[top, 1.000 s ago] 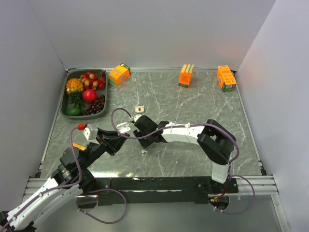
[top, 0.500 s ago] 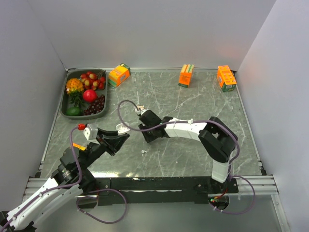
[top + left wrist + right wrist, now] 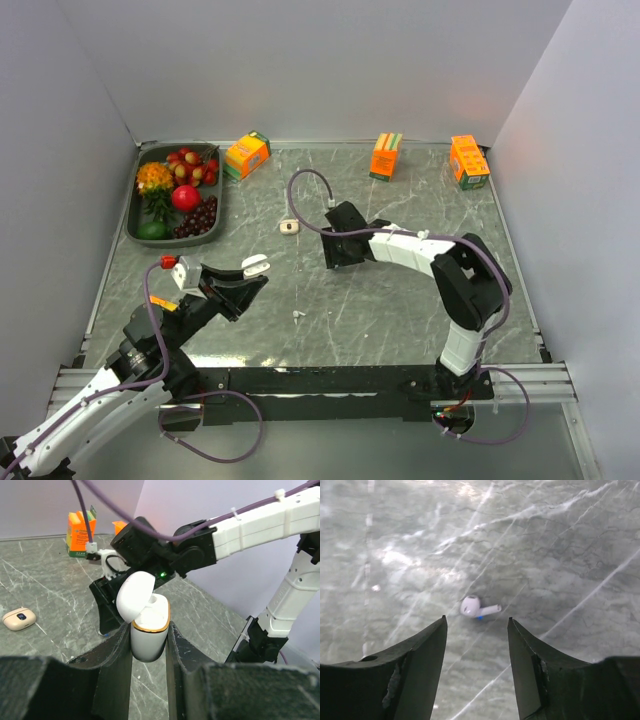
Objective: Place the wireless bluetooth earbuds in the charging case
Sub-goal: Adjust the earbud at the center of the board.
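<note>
Earbud [image 3: 479,607] is lying on the table [image 3: 560,540], untouched, just beyond the tips of the right gripper [image 3: 477,622], whose fingers are standing apart with nothing between them. The left gripper [image 3: 149,630] is clamping a white case [image 3: 148,642] upright with its lid tipped open (gold rim showing). A tan case [image 3: 19,619] is sitting closed on the table, well apart from both.

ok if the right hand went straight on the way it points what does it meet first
Probably the white earbud on the table, straight ahead of the open right hand. Depth is unclear, so a finger could touch the table first.
</note>
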Robot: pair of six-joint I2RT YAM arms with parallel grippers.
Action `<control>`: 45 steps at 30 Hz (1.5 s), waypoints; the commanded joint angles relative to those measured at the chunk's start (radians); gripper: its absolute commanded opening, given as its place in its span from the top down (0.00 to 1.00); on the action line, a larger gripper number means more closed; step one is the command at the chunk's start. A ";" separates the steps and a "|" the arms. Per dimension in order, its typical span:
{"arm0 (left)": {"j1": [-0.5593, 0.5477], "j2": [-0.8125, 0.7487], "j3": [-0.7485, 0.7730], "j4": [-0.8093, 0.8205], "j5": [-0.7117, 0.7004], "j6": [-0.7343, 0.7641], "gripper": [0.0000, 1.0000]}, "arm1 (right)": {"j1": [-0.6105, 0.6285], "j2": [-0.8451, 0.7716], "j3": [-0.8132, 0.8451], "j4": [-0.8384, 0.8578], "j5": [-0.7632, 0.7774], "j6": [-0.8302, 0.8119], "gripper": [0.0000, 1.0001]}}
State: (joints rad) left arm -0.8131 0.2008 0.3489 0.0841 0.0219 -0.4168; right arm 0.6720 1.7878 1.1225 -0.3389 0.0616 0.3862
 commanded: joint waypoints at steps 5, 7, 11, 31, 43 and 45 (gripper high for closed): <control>-0.004 0.009 0.039 0.031 -0.010 -0.016 0.99 | 0.011 -0.113 0.017 -0.043 0.021 -0.003 0.37; -0.004 0.011 0.041 0.029 -0.014 -0.016 0.99 | 0.009 -0.116 0.008 -0.048 0.026 0.028 0.37; -0.004 0.014 0.044 0.026 -0.017 -0.014 0.99 | 0.009 -0.126 -0.036 -0.031 0.026 0.092 0.38; -0.004 0.038 0.047 0.028 0.009 -0.017 0.99 | 0.078 0.031 0.071 -0.002 0.098 -0.222 0.40; -0.003 0.038 0.042 0.031 0.009 -0.019 0.99 | 0.080 0.091 0.106 -0.003 0.090 -0.211 0.49; -0.004 0.038 0.041 0.034 0.010 -0.019 0.99 | 0.077 0.094 0.114 -0.009 0.089 -0.192 0.51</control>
State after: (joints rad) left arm -0.8131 0.2394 0.3557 0.0849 0.0261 -0.4171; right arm 0.7540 1.8549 1.1839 -0.3542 0.1390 0.1677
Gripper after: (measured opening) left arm 0.304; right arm 0.507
